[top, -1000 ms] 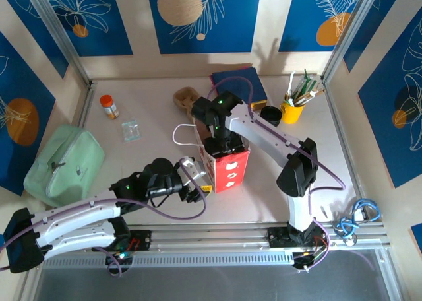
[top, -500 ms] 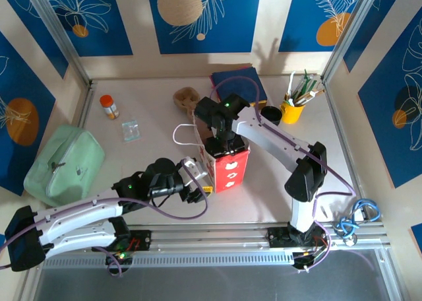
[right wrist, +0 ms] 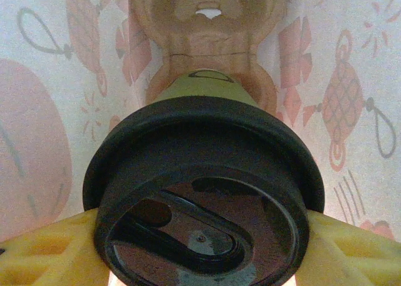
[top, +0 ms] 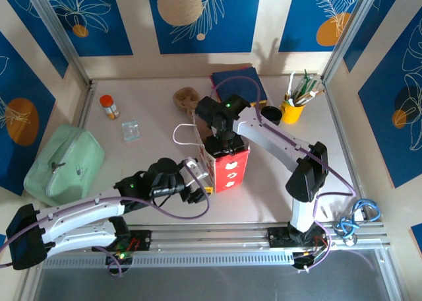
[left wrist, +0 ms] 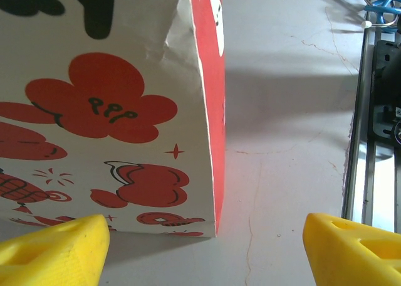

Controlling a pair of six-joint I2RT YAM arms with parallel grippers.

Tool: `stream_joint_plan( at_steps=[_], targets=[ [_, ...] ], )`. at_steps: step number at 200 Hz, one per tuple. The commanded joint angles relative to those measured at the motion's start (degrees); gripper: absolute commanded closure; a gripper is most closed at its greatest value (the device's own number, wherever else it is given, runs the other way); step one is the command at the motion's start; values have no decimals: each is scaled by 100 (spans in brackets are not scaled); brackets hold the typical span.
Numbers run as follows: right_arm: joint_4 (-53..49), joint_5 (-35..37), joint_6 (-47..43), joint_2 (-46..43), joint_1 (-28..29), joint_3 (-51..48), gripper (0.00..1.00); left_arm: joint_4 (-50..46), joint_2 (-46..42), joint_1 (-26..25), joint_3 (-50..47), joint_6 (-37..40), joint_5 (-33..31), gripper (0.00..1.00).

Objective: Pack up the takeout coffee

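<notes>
Plainly, the right gripper (right wrist: 200,251) clasped the takeout coffee (right wrist: 200,173) between its fingers (a brown carrier (right wrist: 207,22) lay just beyond it), while the left gripper (left wrist: 203,251) gaped wide, the bag (left wrist: 113,110) just ahead.

Your workspace is a pale beige tabletop (top: 158,96), closed in on three sides by cream walls (top: 136,24) that carry blue panels (top: 204,14) printed with white leaves and orange discs. You'll see a slanted metal post (top: 60,40) at the back left corner and a second one (top: 353,30) at the back right, with a ribbed metal rail (top: 217,238) along the near edge and a grey strip (top: 217,281) below it. Close up, the tabletop shows hairline cracks (left wrist: 254,217), and the even light casts only soft shadows (left wrist: 276,91).
</notes>
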Motion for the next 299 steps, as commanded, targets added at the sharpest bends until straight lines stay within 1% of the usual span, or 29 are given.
stream_joint_plan(
  at_steps=[1,202,299],
  targets=[
    [-30,-19,-35,-137,-18,-55,39,-61,-22,-41,179,74,-10,19],
    [-148,48,8,-62,43,9,39,-96,-41,-41,235,127,-98,19],
    [-187,-81,26,-86,34,-17,39,-75,-14,-41,229,116,-89,19]
  ],
)
